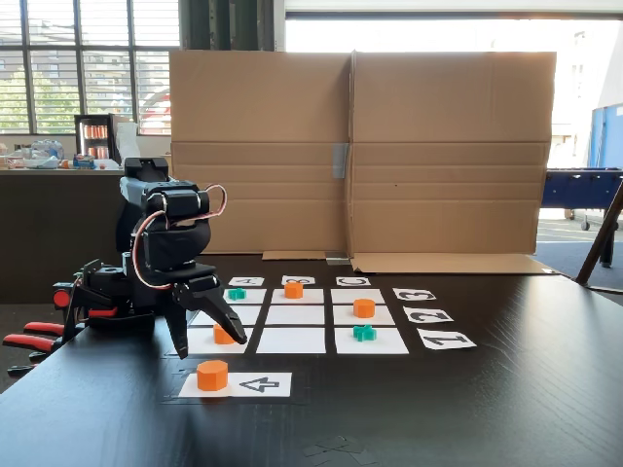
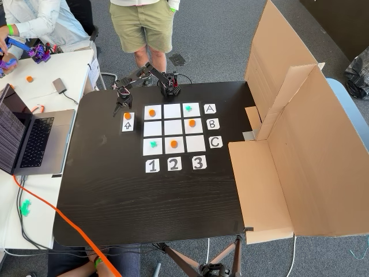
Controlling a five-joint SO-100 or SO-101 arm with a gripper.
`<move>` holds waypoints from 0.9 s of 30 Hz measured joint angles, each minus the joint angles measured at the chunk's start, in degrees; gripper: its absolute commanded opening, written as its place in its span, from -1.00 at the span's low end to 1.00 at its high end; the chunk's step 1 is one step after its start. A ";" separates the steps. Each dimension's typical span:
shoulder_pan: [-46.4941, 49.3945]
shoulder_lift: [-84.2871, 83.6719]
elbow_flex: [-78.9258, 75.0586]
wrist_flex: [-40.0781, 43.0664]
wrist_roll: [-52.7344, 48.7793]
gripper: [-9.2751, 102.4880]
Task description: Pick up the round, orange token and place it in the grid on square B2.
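A round, orange token (image 1: 212, 375) (image 2: 127, 116) lies on a white strip with a black arrow (image 1: 259, 384), in front of the grid (image 1: 292, 340) (image 2: 195, 142). My gripper (image 1: 211, 347) (image 2: 120, 107) hangs just above and slightly behind that token, open, with nothing between its fingers. Square B2 (image 1: 295, 314) (image 2: 172, 127), the centre cell, is bare white. Three more orange tokens (image 1: 223, 334) (image 1: 293, 289) (image 1: 364, 307) and two green crosses (image 1: 237, 293) (image 1: 364, 333) sit on other cells.
A tall folded cardboard wall (image 1: 360, 146) (image 2: 294, 133) stands behind the grid. Label cards 1 2 3 (image 2: 173, 164) and A B C (image 2: 211, 123) edge it. Red clamps (image 1: 39, 336) hold my base. A laptop (image 2: 29, 138), a standing person (image 2: 144, 29) and an orange cable (image 2: 69, 228) are beside the table.
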 measured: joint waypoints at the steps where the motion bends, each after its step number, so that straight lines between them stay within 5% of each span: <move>1: -0.35 -0.79 -0.35 -0.26 0.00 0.31; 18: -2.46 -7.21 -4.48 -2.11 0.00 0.28; 27: -2.37 -7.91 -4.48 -3.52 0.44 0.01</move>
